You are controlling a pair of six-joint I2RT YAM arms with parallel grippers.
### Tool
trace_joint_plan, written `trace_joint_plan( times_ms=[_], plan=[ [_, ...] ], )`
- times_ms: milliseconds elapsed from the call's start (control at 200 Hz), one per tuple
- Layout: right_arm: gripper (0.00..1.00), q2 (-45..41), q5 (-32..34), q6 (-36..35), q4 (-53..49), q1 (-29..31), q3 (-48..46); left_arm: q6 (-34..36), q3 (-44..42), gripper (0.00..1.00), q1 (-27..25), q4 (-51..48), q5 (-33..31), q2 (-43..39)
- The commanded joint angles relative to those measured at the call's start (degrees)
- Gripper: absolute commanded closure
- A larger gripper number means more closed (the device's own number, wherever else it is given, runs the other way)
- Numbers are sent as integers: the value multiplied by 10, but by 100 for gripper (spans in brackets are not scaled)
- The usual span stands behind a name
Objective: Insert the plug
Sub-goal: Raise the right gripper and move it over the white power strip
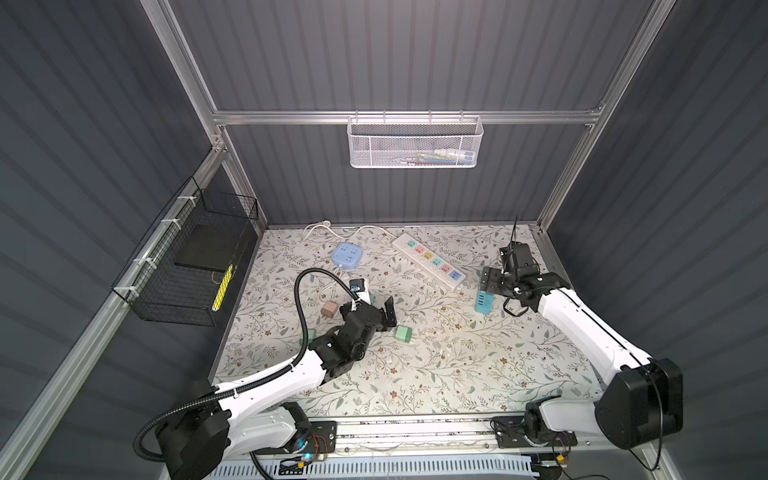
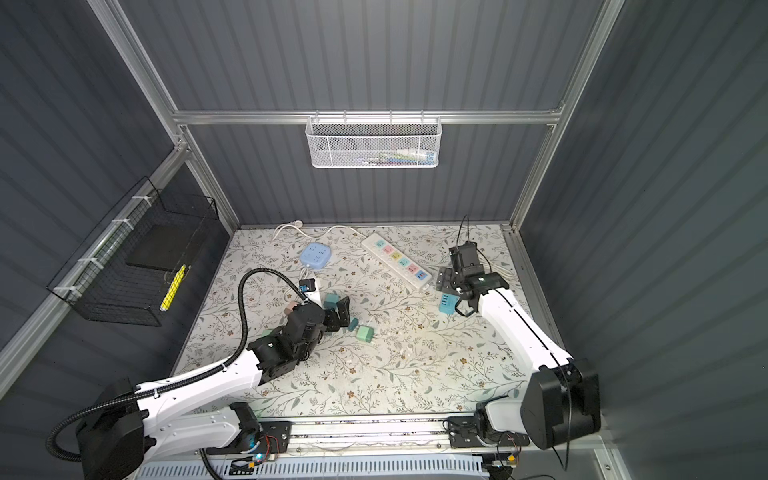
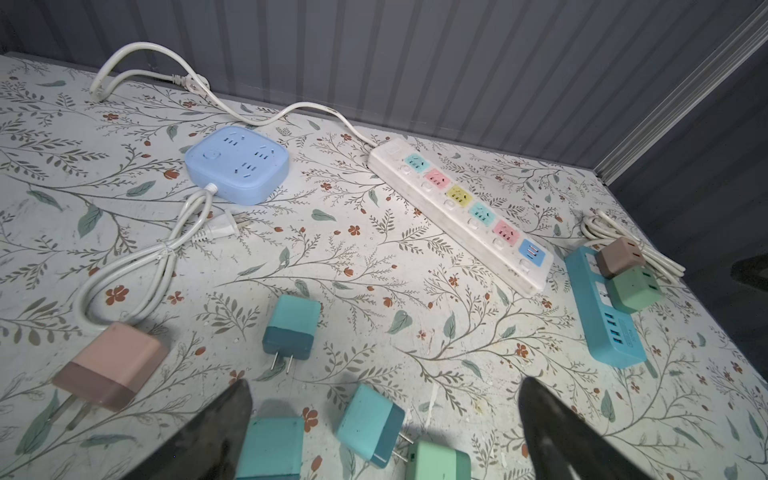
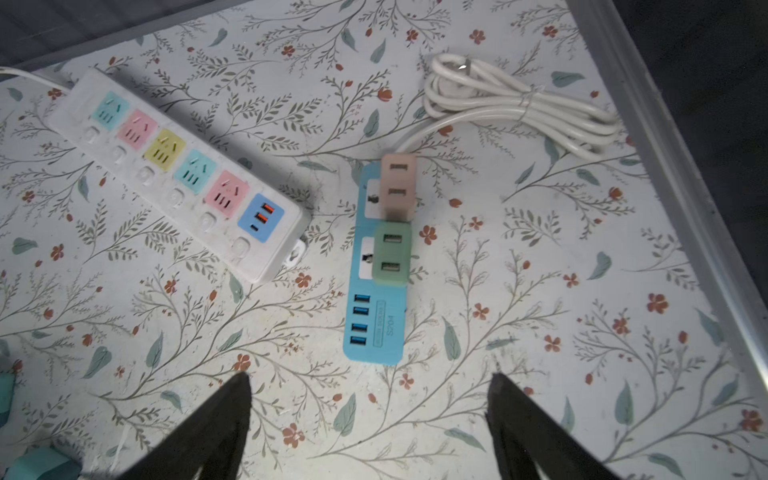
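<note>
Green plug (image 4: 392,259): seated in blue strip (image 4: 374,332) beside beige plug (image 4: 399,187); right gripper (image 4: 370,378) jaws apart, nothing held. Teal plug (image 3: 370,422): laid loose on table (image 3: 415,266) near left gripper (image 3: 384,381), jaws spread, likely for pickup.

The square socket box (image 1: 347,257) lies left of the long strip (image 1: 430,259); the short strip (image 1: 482,302), carrying two plugs (image 4: 399,183), lies right of it; loose plugs (image 3: 291,328) lie in front, leftward.

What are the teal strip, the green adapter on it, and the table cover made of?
Teal strip: moulded plastic, matte, by its even colour and rounded corners. Green adapter: likewise matte plastic, probably. Table cover: printed floral sheet, maybe vinyl or paper; scuffed, unclear.
</note>
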Motion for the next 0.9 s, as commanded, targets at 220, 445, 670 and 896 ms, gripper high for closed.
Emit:
trace_joint_plan(
  times_ms=[220,445,670,896],
  plan=[
    [17,121,-19,-12,7,-78,77,-8,13,0,8,-30,-10,-19],
    [18,139,-16,2,34,-82,24,-7,7,0,12,-31,-15,-27],
    [19,147,-7,7,58,-90,-22,-7,3,0,17,-32,-23,-28],
    [19,105,-38,1,53,-92,-21,-12,6,0,17,-33,-21,-31]
  ],
)
